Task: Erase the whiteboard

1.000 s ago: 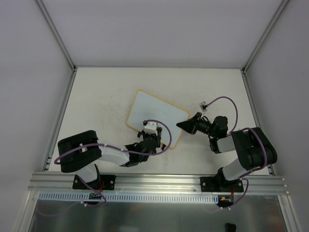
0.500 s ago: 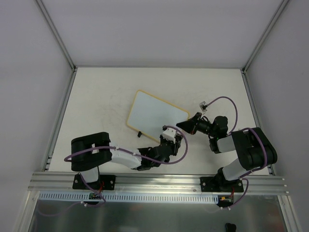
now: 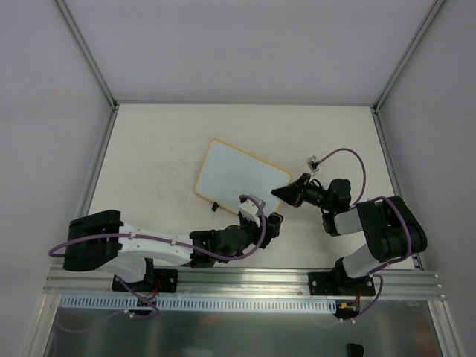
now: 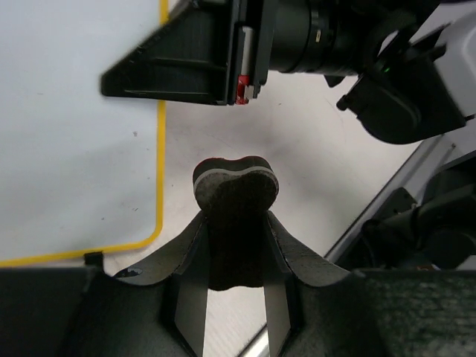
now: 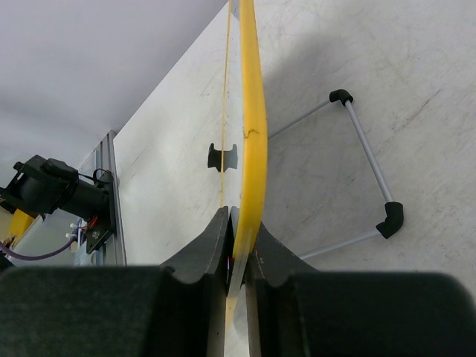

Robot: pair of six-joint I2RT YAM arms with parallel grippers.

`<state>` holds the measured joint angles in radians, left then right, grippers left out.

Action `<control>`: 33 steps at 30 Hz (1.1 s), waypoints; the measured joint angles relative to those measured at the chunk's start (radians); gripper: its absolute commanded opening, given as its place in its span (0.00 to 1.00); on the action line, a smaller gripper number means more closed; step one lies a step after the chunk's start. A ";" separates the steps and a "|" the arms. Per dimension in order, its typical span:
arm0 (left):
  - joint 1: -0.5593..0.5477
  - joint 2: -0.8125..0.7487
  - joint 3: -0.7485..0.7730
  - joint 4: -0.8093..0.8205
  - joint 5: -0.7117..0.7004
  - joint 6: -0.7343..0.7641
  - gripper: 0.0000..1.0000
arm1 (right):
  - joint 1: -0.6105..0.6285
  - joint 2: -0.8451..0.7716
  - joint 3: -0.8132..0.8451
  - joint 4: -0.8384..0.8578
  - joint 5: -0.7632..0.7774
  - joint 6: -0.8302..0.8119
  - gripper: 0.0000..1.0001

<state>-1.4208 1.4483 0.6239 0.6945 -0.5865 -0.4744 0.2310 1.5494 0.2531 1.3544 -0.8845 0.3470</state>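
Whiteboard: small white rectangular board with a thin orange-yellow frame (image 3: 238, 178), held up above the pale table (image 3: 149, 149) on a thin-legged stand.
Right gripper (image 3: 286, 192): fingers clenched on the frame at the whiteboard's right corner.
Left gripper (image 4: 234, 223): fingers clamped on a black bone-shaped felt eraser (image 4: 234, 197), just off the whiteboard's near-right edge.
Step in hand: probably carrying the eraser away from the whiteboard.
Doing it well: keep the felt flat, press lightly, overlap the strokes, steer clear of the right fingers, and pin the corner firmly.
Writing: none readable; the surface looks blank and shows no brand.
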 measured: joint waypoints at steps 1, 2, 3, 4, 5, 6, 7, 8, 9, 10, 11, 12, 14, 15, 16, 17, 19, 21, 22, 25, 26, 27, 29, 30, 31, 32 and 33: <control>0.000 -0.064 -0.004 -0.050 -0.004 -0.018 0.00 | 0.000 0.000 0.000 0.000 0.000 0.000 0.00; 0.000 -0.114 -0.005 -0.099 -0.013 -0.040 0.00 | 0.000 0.000 0.000 0.000 0.000 0.000 0.00; 0.000 -0.170 -0.005 -0.158 -0.028 -0.071 0.00 | 0.000 0.000 0.000 0.000 0.000 0.000 0.00; 0.000 -0.219 -0.005 -0.220 -0.042 -0.110 0.00 | 0.000 0.000 0.000 0.000 0.000 0.000 0.00; 0.000 -0.262 -0.011 -0.283 -0.050 -0.146 0.00 | 0.000 0.000 0.000 0.000 0.000 0.000 0.00; 0.002 -0.298 -0.023 -0.334 -0.054 -0.180 0.00 | 0.000 0.000 0.000 0.000 0.000 0.000 0.00; 0.003 -0.341 -0.045 -0.396 -0.055 -0.224 0.00 | 0.000 0.000 0.000 0.000 0.000 0.000 0.00; 0.010 -0.384 -0.076 -0.455 -0.051 -0.264 0.00 | 0.000 0.000 0.000 0.000 0.000 0.000 0.00; 0.017 -0.422 -0.105 -0.508 -0.046 -0.301 0.00 | 0.000 0.000 0.000 0.000 0.000 0.000 0.00; 0.034 -0.472 -0.146 -0.576 -0.032 -0.349 0.00 | 0.000 0.000 0.000 0.000 0.000 0.000 0.00; 0.050 -0.507 -0.177 -0.627 -0.025 -0.382 0.00 | 0.001 0.000 0.000 0.000 0.000 0.000 0.00; 0.069 -0.550 -0.214 -0.680 -0.021 -0.419 0.00 | 0.001 0.000 0.000 0.000 0.000 0.000 0.00; 0.104 -0.637 -0.279 -0.790 -0.014 -0.489 0.00 | 0.001 0.000 0.000 0.000 0.000 0.000 0.00; 0.116 -0.668 -0.298 -0.830 -0.014 -0.513 0.00 | 0.001 0.000 0.000 0.000 0.000 0.000 0.00; 0.132 -0.700 -0.315 -0.879 -0.007 -0.539 0.00 | 0.001 0.000 0.000 0.000 0.000 0.000 0.00; 0.150 -0.722 -0.324 -0.921 0.003 -0.562 0.00 | 0.001 0.000 0.000 0.000 0.000 0.000 0.00; 0.185 -0.737 -0.328 -0.982 0.011 -0.591 0.00 | 0.001 0.000 0.001 0.000 -0.001 0.000 0.00; 0.238 -0.724 -0.328 -1.021 0.029 -0.614 0.00 | 0.001 0.000 0.001 0.000 -0.001 0.000 0.00; 0.259 -0.708 -0.328 -1.034 0.033 -0.621 0.00 | 0.001 0.000 0.001 0.000 -0.001 0.000 0.00; 0.320 -0.634 -0.327 -1.057 0.050 -0.649 0.00 | 0.001 0.000 0.001 0.000 -0.002 0.000 0.00; 0.336 -0.610 -0.321 -1.054 0.057 -0.660 0.00 | 0.001 0.000 0.001 0.000 -0.002 0.000 0.00; 0.351 -0.591 -0.313 -1.054 0.064 -0.665 0.00 | 0.001 0.000 0.001 0.000 -0.002 0.000 0.00; 0.373 -0.559 -0.298 -1.056 0.083 -0.671 0.00 | 0.001 0.000 0.001 0.000 -0.002 0.000 0.00; 0.381 -0.551 -0.291 -1.058 0.089 -0.670 0.02 | 0.001 0.000 0.001 0.000 -0.002 0.000 0.00; 0.390 -0.542 -0.284 -1.059 0.096 -0.669 0.04 | 0.001 0.000 0.001 0.000 -0.002 0.000 0.00; 0.398 -0.538 -0.281 -1.060 0.101 -0.668 0.09 | 0.001 0.000 0.001 0.000 -0.002 0.000 0.00; 0.406 -0.538 -0.279 -1.061 0.106 -0.666 0.18 | 0.001 0.000 0.001 0.000 -0.002 0.000 0.00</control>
<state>-1.0149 0.9104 0.3447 -0.3660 -0.4801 -1.1400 0.2317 1.5494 0.2539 1.3548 -0.8867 0.3470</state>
